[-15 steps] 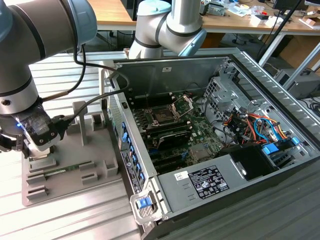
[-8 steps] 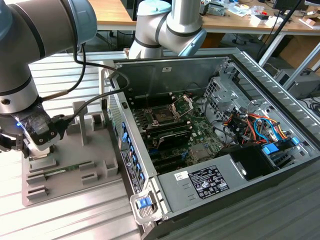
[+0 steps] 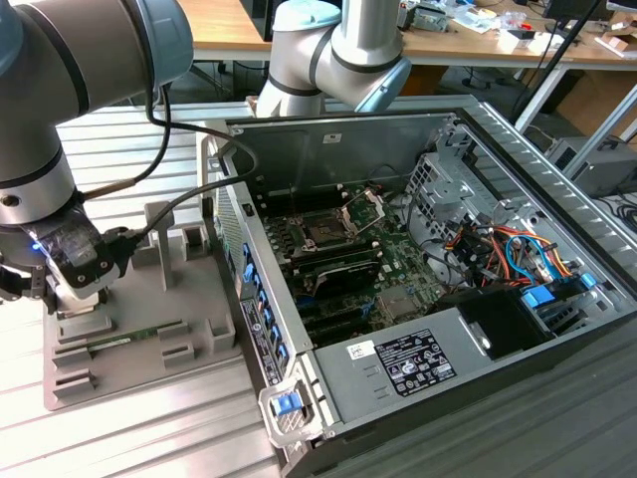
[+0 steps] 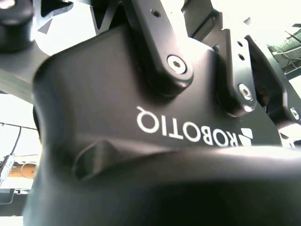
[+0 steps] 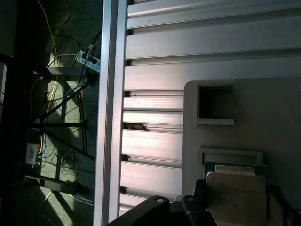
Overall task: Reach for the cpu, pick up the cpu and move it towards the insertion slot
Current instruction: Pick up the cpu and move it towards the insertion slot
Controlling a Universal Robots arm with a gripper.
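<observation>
The cpu [image 5: 235, 197], a flat square chip with a silvery top on a green board, lies in a recess of the grey fixture plate [image 5: 263, 113] in the first wrist view. My gripper [image 5: 237, 188] is down over it, one dark finger against each of two opposite edges, shut on it. In the exterior view the gripper [image 3: 58, 299] sits low over the fixture plate [image 3: 199, 339], at that view's left. The insertion slot [image 3: 323, 231], a dark square socket with its metal bracket raised, is on the green board inside the open computer case [image 3: 398, 129].
A long green memory stick [image 3: 129, 341] lies in the fixture plate near the gripper. The case's raised side wall [image 3: 254, 319] stands between the fixture and the board. Cables [image 3: 508, 249] and a drive cage crowd the exterior view's right. A ribbed aluminium table [image 5: 202, 47] lies underneath.
</observation>
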